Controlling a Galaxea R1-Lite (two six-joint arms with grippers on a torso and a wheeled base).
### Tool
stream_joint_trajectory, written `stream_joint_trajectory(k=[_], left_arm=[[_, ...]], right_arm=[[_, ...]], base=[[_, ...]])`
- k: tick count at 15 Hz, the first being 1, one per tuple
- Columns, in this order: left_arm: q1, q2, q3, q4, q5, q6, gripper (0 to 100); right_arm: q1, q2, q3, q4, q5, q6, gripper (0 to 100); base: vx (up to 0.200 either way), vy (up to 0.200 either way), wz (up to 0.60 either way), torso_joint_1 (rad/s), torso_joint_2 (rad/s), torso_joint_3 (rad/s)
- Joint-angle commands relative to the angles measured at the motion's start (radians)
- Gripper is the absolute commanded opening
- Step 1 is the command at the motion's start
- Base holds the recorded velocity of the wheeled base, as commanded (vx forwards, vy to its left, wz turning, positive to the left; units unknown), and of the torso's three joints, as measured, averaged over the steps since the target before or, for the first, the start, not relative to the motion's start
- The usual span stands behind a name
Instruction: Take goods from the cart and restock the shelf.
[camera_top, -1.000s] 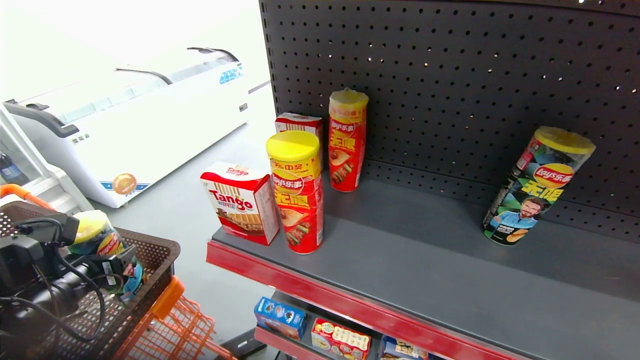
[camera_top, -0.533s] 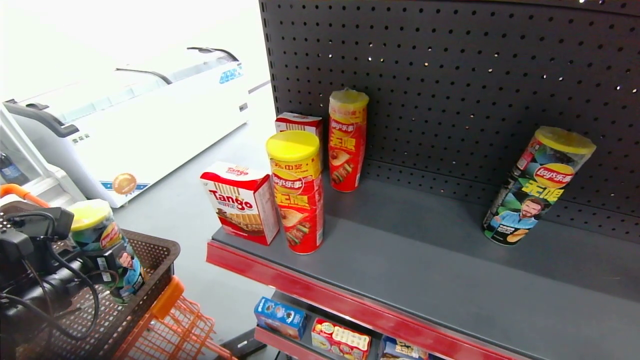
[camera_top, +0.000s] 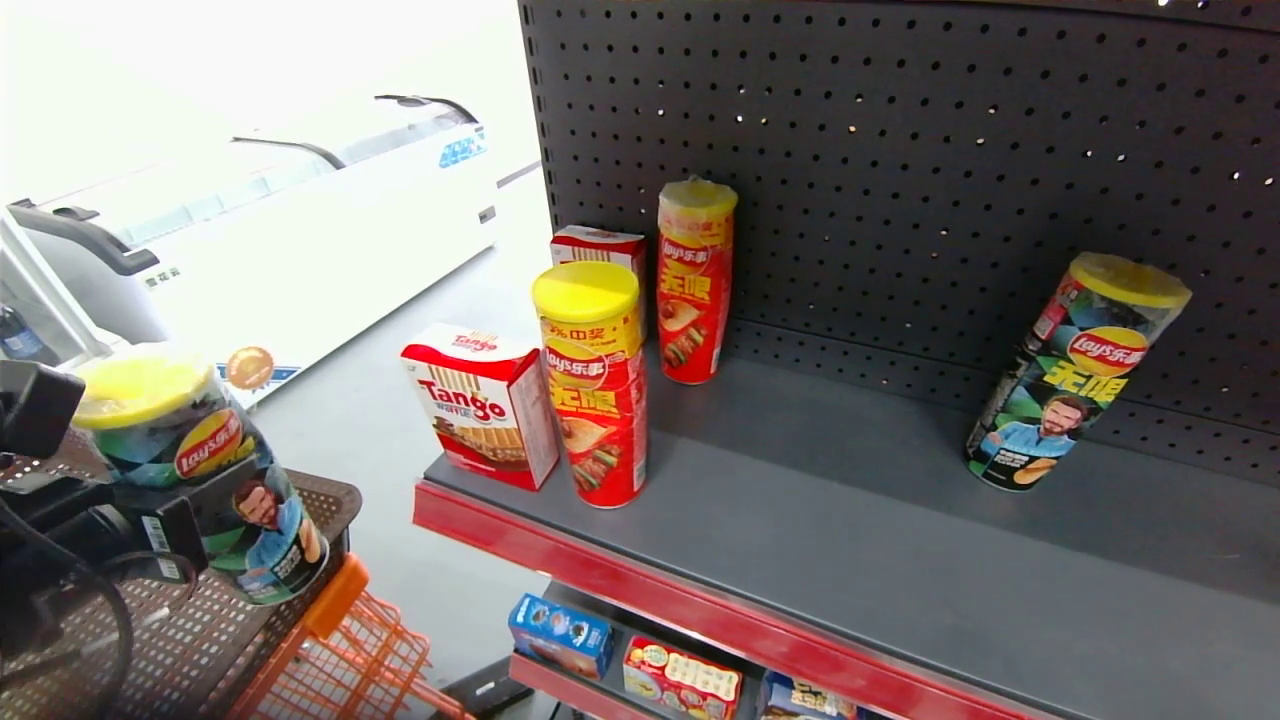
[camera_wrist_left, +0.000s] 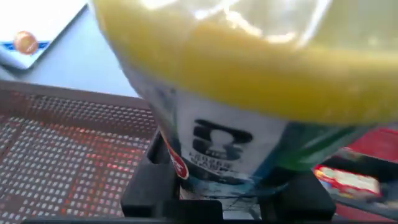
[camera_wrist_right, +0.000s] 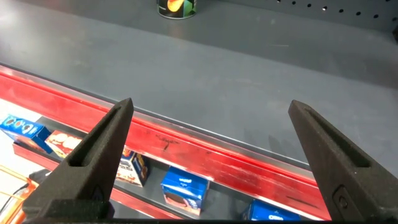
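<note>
Your can (camera_top: 200, 470) is yellow on top, with green, blue and black print below. The shelf (camera_top: 820, 520) is grey and red-edged; its back panel (camera_top: 900, 150) is black, dotted with holes.

We are in a shop. Our left gripper (camera_top: 175, 530), gripping a chip can (camera_top: 200, 465), hangs above a shopping cart (camera_top: 332, 598). To its right stands a store shelf (camera_top: 800, 530) with a red front edge and pegboard back (camera_top: 900, 150), stocked with more cans (camera_top: 595, 385) and wafer boxes (camera_top: 485, 405). Beyond the gripper is a white chest freezer (camera_top: 300, 230).
</note>
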Motion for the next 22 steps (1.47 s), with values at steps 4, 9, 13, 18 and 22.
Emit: stream_joint_trajectory(k=[4, 9, 13, 18, 22], left_arm=[[-0.169, -0.245, -0.125, 0.193, -0.005, -0.004, 0], [-0.273, -0.303, -0.082, 0.197, -0.042, -0.06, 0], [-0.332, -0.292, -0.05, 0.202, -0.05, -0.056, 0], [-0.431, -0.2, -0.039, 0.196, -0.076, -0.053, 0], [-0.436, -0.142, -0.056, 0.193, -0.128, 0.002, 0]], right_arm=[[0.0, 0.001, 0.0, 0.0, 0.0, -0.001, 100], [0.0, 0.001, 0.0, 0.0, 0.0, -0.001, 100], [0.0, 0.001, 0.0, 0.0, 0.0, -0.001, 100], [0.0, 0.001, 0.0, 0.0, 0.0, -0.001, 100], [0.0, 0.001, 0.0, 0.0, 0.003, -0.004, 100]], base=[[0.0, 0.0, 0.0, 0.0, 0.0, 0.0], [0.0, 0.0, 0.0, 0.0, 0.0, 0.0], [0.0, 0.0, 0.0, 0.0, 0.0, 0.0], [0.0, 0.0, 0.0, 0.0, 0.0, 0.0], [0.0, 0.0, 0.0, 0.0, 0.0, 0.0]])
